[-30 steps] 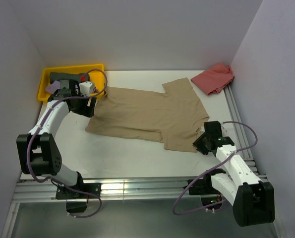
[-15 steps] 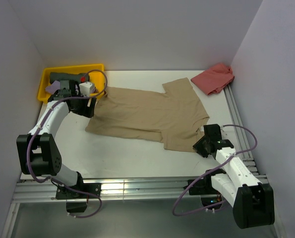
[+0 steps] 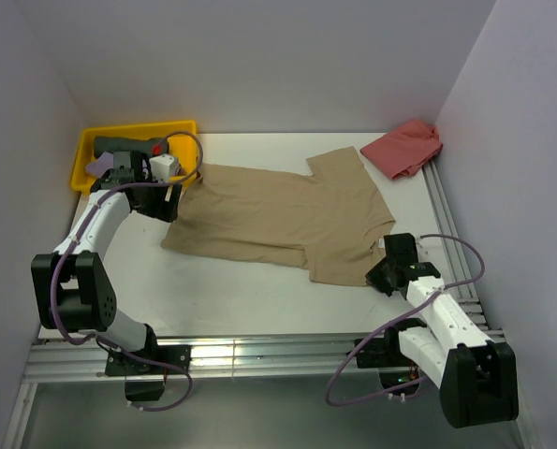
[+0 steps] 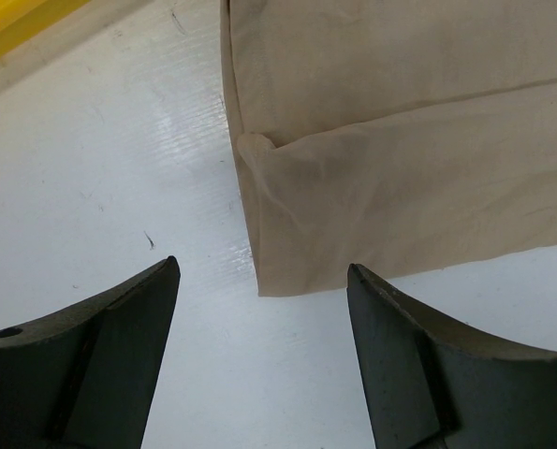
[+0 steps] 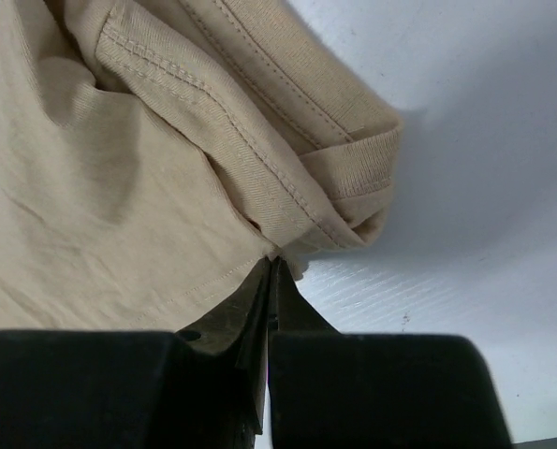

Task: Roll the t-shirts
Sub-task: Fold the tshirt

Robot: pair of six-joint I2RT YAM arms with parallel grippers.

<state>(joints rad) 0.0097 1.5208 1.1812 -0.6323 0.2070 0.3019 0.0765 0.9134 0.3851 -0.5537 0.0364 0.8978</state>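
A tan t-shirt (image 3: pixel 278 215) lies spread flat on the white table (image 3: pixel 231 290), hem to the left and collar to the right. My left gripper (image 3: pixel 171 206) hovers open at the hem's near-left corner; in the left wrist view the shirt corner (image 4: pixel 269 271) lies just ahead of the gripper (image 4: pixel 264 267), untouched. My right gripper (image 3: pixel 378 271) is at the collar end. In the right wrist view it (image 5: pixel 273 262) is shut, its tips pinching the shirt's edge (image 5: pixel 119 168) below the bunched ribbed collar (image 5: pixel 353 168). A salmon-pink t-shirt (image 3: pixel 404 147) lies crumpled at the back right corner.
A yellow bin (image 3: pixel 83 150) stands at the back left behind the left arm, holding a dark green shirt (image 3: pixel 114 142) and a lavender one (image 3: pixel 98 165). Its edge (image 4: pixel 16 23) shows in the left wrist view. Walls close in on three sides; rails run along the right edge (image 3: pixel 451 253).
The right gripper has shifted slightly toward the near edge and closed from open onto the shirt's edge by the collar. The left arm and shirt have not moved.
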